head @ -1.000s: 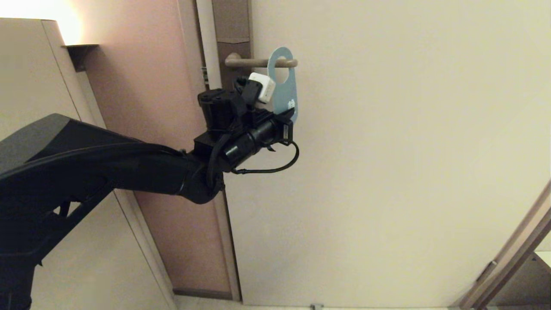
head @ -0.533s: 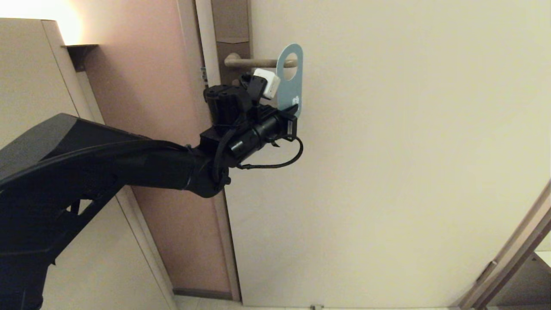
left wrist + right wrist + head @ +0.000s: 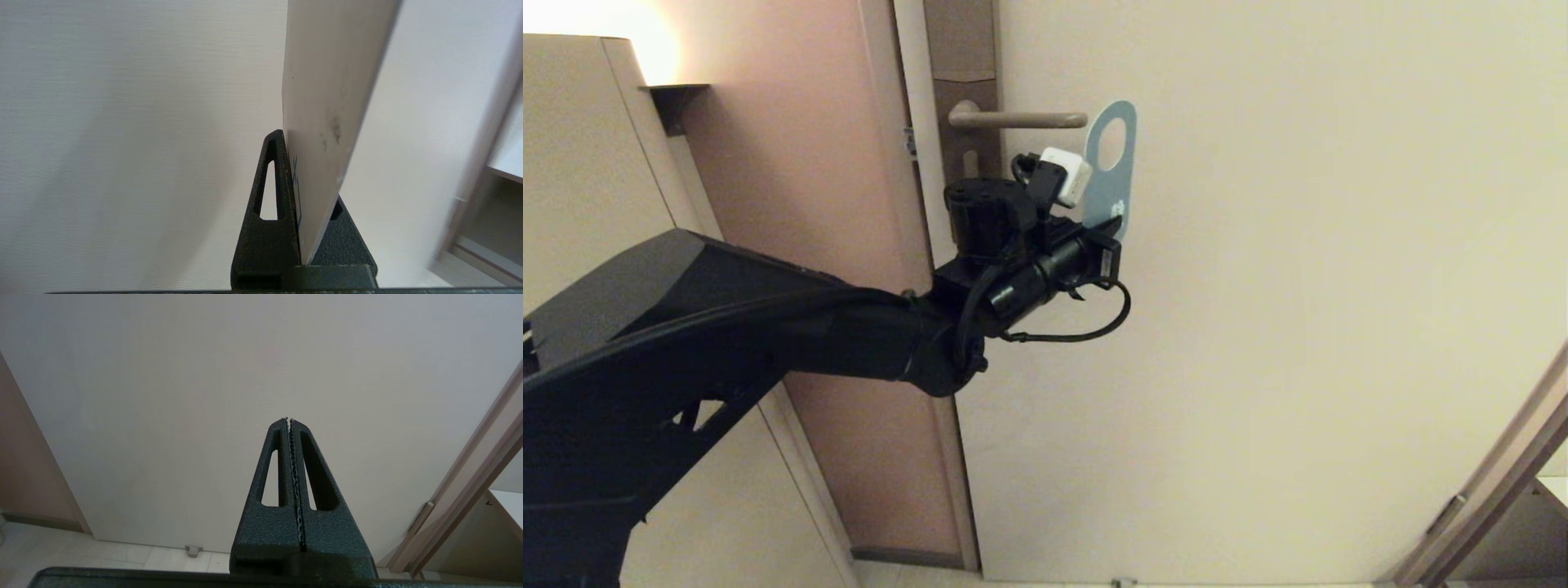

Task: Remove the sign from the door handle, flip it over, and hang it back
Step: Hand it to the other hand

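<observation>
Over the last second our left gripper [image 3: 1112, 222], jaws pinched on the lower end of the sign [image 3: 1112, 163], has slid it sideways off the door handle [image 3: 1018, 120]; its oval hole now sits just past the lever tip, so removal looks done and flipping comes next. The white marks above the jaws are unreadable, as is the blue print by them in the left wrist view. Our right gripper [image 3: 289, 421] is parked away, jaws pressed together on nothing.
</observation>
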### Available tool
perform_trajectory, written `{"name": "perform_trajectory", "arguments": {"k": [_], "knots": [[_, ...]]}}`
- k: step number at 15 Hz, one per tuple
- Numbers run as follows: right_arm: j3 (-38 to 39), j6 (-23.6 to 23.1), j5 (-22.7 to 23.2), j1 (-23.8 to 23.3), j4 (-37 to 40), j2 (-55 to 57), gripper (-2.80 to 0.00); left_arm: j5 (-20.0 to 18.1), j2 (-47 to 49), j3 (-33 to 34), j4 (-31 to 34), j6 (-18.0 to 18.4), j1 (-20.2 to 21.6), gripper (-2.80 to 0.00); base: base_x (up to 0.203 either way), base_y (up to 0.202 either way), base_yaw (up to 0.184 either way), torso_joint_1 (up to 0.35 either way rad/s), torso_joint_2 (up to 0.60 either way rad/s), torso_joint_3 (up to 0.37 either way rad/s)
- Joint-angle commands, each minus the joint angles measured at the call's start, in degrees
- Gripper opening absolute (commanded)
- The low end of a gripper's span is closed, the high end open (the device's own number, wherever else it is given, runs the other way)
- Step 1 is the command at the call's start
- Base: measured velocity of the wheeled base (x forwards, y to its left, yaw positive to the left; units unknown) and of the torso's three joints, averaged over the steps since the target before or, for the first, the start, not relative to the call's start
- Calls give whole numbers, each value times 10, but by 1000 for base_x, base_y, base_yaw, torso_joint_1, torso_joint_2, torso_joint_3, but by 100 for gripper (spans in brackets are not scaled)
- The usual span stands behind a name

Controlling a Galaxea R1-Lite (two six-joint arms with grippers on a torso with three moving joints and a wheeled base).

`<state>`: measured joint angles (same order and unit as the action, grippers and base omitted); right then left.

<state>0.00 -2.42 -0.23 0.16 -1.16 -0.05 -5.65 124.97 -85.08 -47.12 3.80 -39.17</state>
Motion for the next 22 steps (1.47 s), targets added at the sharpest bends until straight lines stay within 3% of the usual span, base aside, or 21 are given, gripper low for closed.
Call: {"name": "perform_trajectory", "arguments": {"k": [1, 4, 6, 8, 11, 14, 17, 22], "knots": [[0, 0, 0, 0, 0, 0, -280, 0, -13, 18, -3, 1, -25, -280, 0, 0, 0, 0, 0, 0], [0, 0, 0, 0, -1, 0, -280, -3, -32, 43, -6, 0, -65, -280, 0, 0, 0, 0, 0, 0], [0, 0, 0, 0, 0, 0, -280, -25, -53, 73, -5, 0, -78, -280, 0, 0, 0, 0, 0, 0], [0, 0, 0, 0, 0, 0, -280, -89, -87, 118, -7, 1, -82, -280, 0, 0, 0, 0, 0, 0], [0, 0, 0, 0, 0, 0, -280, -224, -151, 181, -7, -1, -80, -280, 0, 0, 0, 0, 0, 0], [0, 0, 0, 0, 0, 0, -280, -324, -195, 241, -4, -11, -65, -280, 0, 0, 0, 0, 0, 0], [0, 0, 0, 0, 0, 0, -280, -390, -209, 262, -6, -21, -48, -280, 0, 0, 0, 0, 0, 0], [0, 0, 0, 0, 0, 0, -280, -469, -237, 269, -8, -96, -40, -280, 0, 0, 0, 0, 0, 0]]}}
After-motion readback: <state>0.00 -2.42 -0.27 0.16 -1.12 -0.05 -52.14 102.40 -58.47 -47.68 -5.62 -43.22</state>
